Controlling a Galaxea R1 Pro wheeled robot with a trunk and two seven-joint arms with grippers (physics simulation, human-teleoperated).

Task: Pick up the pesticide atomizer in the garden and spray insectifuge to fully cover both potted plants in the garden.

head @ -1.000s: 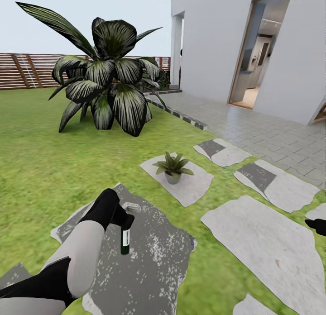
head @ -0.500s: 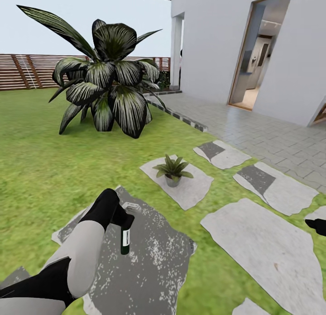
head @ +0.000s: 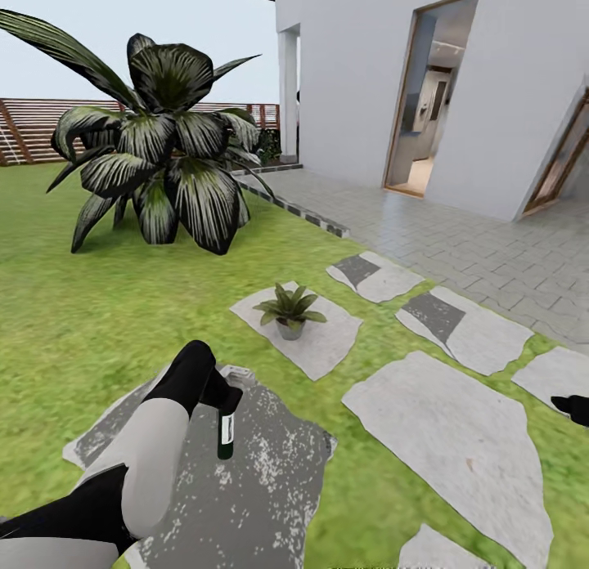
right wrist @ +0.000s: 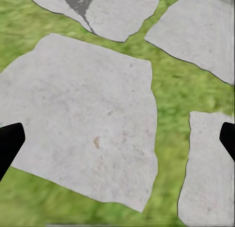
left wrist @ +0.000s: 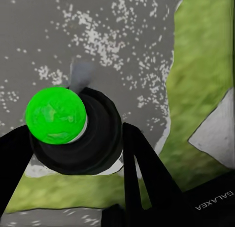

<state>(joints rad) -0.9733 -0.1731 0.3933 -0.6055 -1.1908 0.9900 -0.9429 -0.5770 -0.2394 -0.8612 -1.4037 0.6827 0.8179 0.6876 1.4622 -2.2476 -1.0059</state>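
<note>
The left gripper (head: 225, 399) has its jaws clamped on the pesticide atomizer (head: 225, 435), hanging upright above a dark stepping stone (head: 270, 471). One potted plant (head: 289, 308) stands beyond that stone. The right gripper (right wrist: 117, 139) has its jaws apparently wide apart.

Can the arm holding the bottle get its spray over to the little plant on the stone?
Probably yes. The left gripper holds the pesticide atomizer over a dark stepping stone, and only stone and grass lie between it and the potted plant. It may need to move closer first.

Open lawn (head: 106, 324) flanks the potted plant (head: 289, 307); big palm (head: 159, 156) seemingly well behind.
</note>
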